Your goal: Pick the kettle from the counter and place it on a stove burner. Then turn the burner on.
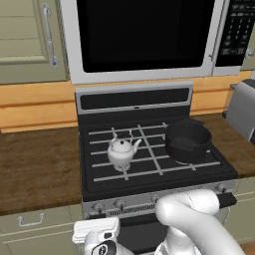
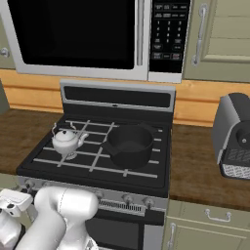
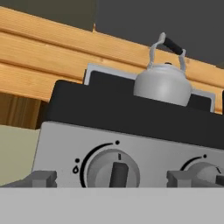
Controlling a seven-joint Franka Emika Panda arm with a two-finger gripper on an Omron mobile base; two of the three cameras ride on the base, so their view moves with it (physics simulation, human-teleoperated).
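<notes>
The tool is seen low in front of the stove, its two dark fingertips spread wide apart with nothing held between them. Directly between the tips, just ahead, a knob is set in the grey control panel; its pointer bar stands vertical. A second knob lies to the right of the tool, partly cut by the right tip. In the left base view the hand is seen below the panel's left end, close to the knobs.

Beyond the panel and above the tool, the kettle rests on the grate over the front left burner, upright, its spout towards the pot. In the hand view the kettle rises over the black stove edge, handle arched above it. The pot stands further back and to the right, on the right-hand burners, apart from the kettle.

The tabletop runs on both sides of the stove. On its right part a coffee machine is seen. Furthest off, a microwave hangs above the stove.
</notes>
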